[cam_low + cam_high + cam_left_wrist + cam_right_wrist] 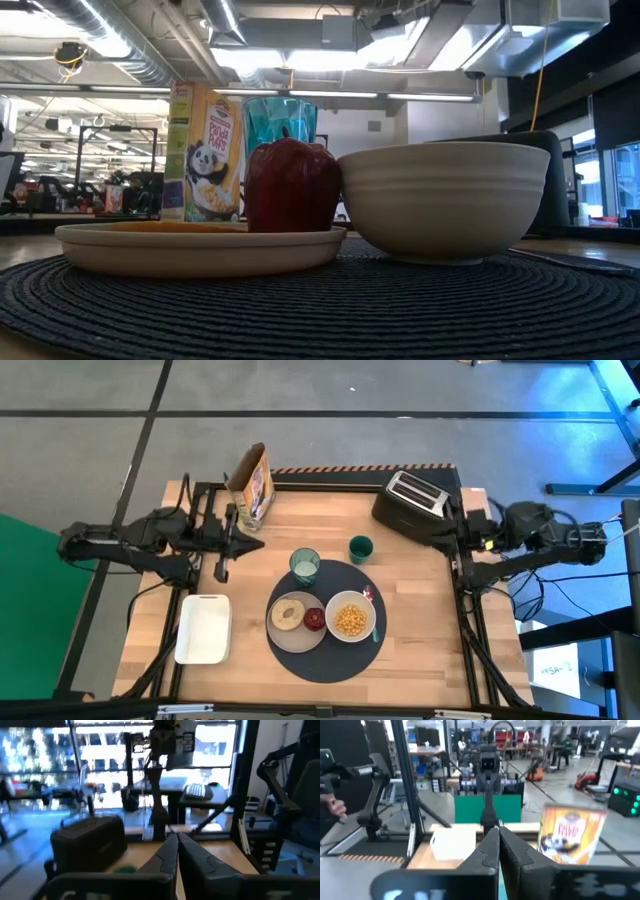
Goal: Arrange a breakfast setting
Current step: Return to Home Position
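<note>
Two dark arms were logged at opposite sides of the light wooden desk (420, 635).

1. Left gripper (176, 837): over the desk's left part, fingers pressed together, holding nothing.
2. White rectangular tray (203, 628): near-left on the desk, well apart from the setting.
3. Yellow panda-print cereal box (255, 485): upright at the far edge.
4. Large round dark-grey woven mat (325, 665): near-centre, carrying items 5 and 7.
5. Beige round plate (298, 641): on the mat's left half, bearing a pale ring-shaped bun (288, 613) and a red apple (314, 619).
6. Translucent pale-green tumbler (305, 565): upright at the mat's far-left rim.
7. White ribbed bowl (329, 622): just beside the plate on its right, holding yellow cereal.
8. Small dark-green cup (360, 547): on bare wood beyond the mat, near the tumbler.
9. Small blue-handled spoon (375, 628): on the mat along the bowl's right side.
10. Black two-slot toaster (415, 500): far-right corner.
11. Right gripper (496, 832): by the desk's right edge, fingers together, empty.
</note>
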`<state>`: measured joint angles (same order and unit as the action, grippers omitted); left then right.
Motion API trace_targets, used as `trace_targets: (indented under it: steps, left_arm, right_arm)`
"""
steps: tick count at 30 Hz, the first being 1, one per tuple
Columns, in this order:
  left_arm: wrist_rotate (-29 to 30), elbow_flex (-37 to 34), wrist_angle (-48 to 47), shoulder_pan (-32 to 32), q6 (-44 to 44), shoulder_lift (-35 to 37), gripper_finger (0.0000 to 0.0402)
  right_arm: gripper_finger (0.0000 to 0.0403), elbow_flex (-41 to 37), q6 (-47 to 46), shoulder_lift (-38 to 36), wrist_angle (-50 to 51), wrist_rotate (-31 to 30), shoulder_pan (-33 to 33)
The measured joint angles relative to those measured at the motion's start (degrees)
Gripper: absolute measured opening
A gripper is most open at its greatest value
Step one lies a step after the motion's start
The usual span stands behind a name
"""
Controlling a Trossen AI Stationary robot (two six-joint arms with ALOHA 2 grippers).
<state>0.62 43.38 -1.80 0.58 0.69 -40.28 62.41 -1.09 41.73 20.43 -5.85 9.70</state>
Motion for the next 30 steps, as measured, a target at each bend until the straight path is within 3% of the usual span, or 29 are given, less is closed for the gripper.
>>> trace_targets:
  steps: [7, 11, 15, 20, 25, 30]
  left_arm:
    - [5.79, -9.74, 1.80, 2.36, -4.45, 6.52, 0.0003]
    - [5.92, -13.98, 1.16, 2.71, -4.43, 10.07, 0.0001]
    - [6.05, -18.84, 1.94, 2.71, -5.05, 12.98, 0.0002]
    - [6.35, -24.41, 6.41, 2.71, -5.10, 16.09, 0.0002]
    - [6.36, -27.31, 7.11, 2.71, -5.07, 20.23, 0.0002]
    - [7.74, -30.21, 7.17, 2.71, -5.06, 25.62, 0.0002]
  right_arm:
    - [0.0000, -19.47, -3.36, -13.30, -8.20, -4.11, 0.04]
    - [0.0000, -29.90, -6.28, -19.92, -11.14, -1.13, 0.03]
    - [0.0000, -37.34, -6.73, -25.43, -13.57, -3.32, 0.04]
    - [0.0000, -43.02, -5.54, -32.96, -14.16, -6.08, 0.02]
    - [0.0000, -46.20, -5.06, -41.10, -11.49, -5.13, 0.02]
    - [0.0000, -47.32, -5.21, -41.45, -8.62, -4.90, 0.03]
